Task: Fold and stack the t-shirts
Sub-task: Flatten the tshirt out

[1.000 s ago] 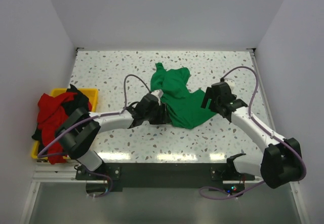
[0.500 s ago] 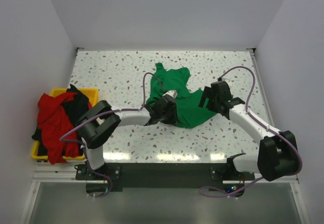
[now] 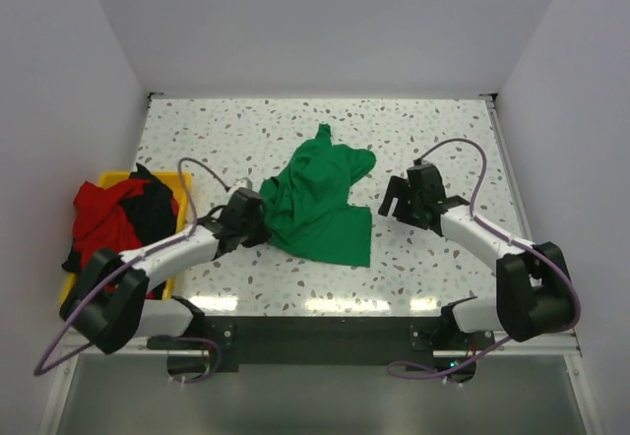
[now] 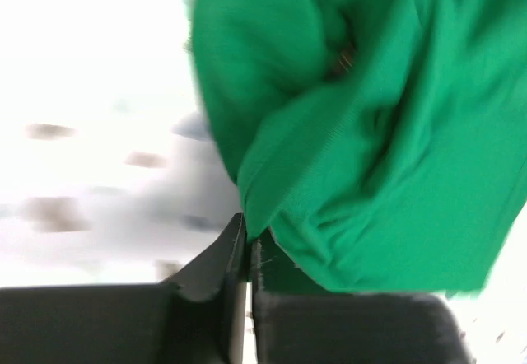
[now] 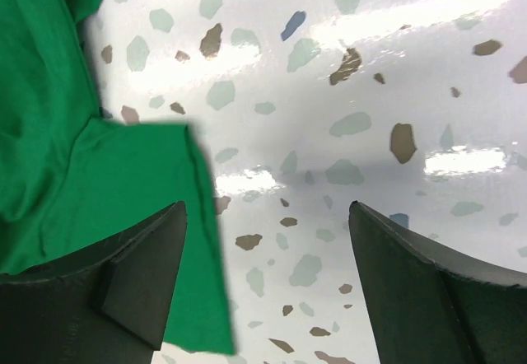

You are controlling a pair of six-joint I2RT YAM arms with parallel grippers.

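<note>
1. The left gripper has just closed; its jaws now pinch the edge of the green shirt at the shirt's 8 o'clock side.
2. The shirt has been dragged toward table centre and is still crumpled.
3. The right gripper stands spread and empty at the shirt's 3 o'clock.
4. The red and black shirts remain in the bin at the table's 9 o'clock.
5. Judgement: flattening is under way; folding has not started.

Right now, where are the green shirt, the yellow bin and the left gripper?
green shirt [image 3: 320,204]: top view, middle of the cloth.
yellow bin [image 3: 183,184]: top view, far right rim.
left gripper [image 4: 248,236]: left wrist view, shut tips pinching the shirt.
</note>
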